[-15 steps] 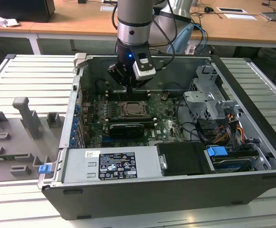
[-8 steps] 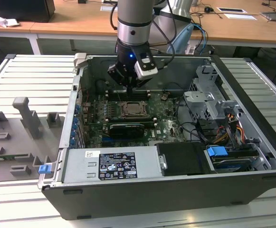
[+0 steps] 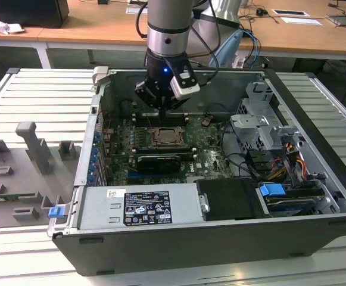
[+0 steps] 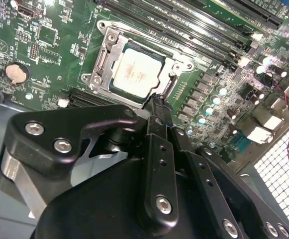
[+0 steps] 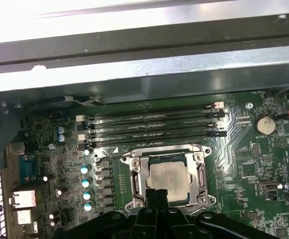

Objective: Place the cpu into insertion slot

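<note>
Silver-beige cpu (image 4: 137,71) with unreadable print sits in the insertion slot (image 4: 104,55).

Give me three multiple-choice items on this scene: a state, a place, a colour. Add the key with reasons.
1. The computer case is: A) shut by a panel; B) open, insides exposed; C) wrapped in foil.
2. The cpu lies: A) outside the case; B) on the floor; C) in the insertion slot.
3. The circuit board is: A) green; B) red; C) white.
Key: 1 B, the exterior view looks straight onto the board; 2 C, both wrist views show it flat within the slot's frame; 3 A, green surrounds the slot.
</note>
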{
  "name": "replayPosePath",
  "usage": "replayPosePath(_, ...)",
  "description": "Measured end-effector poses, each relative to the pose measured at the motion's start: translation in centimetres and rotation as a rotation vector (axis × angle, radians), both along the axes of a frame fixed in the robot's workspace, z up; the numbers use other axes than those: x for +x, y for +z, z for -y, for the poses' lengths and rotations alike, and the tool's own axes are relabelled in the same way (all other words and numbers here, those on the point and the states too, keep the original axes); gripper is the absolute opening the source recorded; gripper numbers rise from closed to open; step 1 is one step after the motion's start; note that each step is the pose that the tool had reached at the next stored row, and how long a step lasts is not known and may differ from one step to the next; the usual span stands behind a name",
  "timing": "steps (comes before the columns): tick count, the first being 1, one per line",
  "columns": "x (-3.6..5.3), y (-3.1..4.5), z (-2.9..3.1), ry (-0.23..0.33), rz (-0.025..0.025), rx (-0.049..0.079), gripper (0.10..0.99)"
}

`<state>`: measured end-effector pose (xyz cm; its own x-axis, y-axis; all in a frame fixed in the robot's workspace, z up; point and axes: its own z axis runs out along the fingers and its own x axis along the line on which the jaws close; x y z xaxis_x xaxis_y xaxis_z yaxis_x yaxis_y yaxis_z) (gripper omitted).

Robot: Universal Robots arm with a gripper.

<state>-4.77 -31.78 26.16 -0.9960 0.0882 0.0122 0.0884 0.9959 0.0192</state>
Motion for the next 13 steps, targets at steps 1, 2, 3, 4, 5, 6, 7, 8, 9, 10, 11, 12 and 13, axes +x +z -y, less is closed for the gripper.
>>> replayPosePath(1,0.0,0.0,0.0,0.006,0.0,0.0,0.106)
replayPosePath(2,0.0,0.0,0.0,0.012,0.0001,0.0,0.106)
replayPosePath(3,0.0,0.0,0.0,0.02,0.0,0.0,0.106)
replayPosePath(4,0.0,0.0,0.0,0.026,0.0001,0.0,0.106)
replayPosePath(5,0.0,0.0,0.0,0.034,0.0001,0.0,0.106)
replayPosePath(6,0.0,0.0,0.0,0.04,0.0001,0.0,0.106)
replayPosePath(7,0.0,0.0,0.0,0.053,0.0001,0.0,0.106)
replayPosePath(8,0.0,0.0,0.0,0.059,0.0001,0.0,0.106)
replayPosePath(9,0.0,0.0,0.0,0.066,0.0001,0.0,0.106)
replayPosePath(10,0.0,0.0,0.0,0.077,0.0001,0.0,0.106)
replayPosePath(11,0.0,0.0,0.0,0.083,0.0001,0.0,0.106)
replayPosePath(12,0.0,0.0,0.0,0.09,0.0001,0.0,0.106)
replayPosePath(13,0.0,0.0,0.0,0.1,0.0001,0.0,0.106)
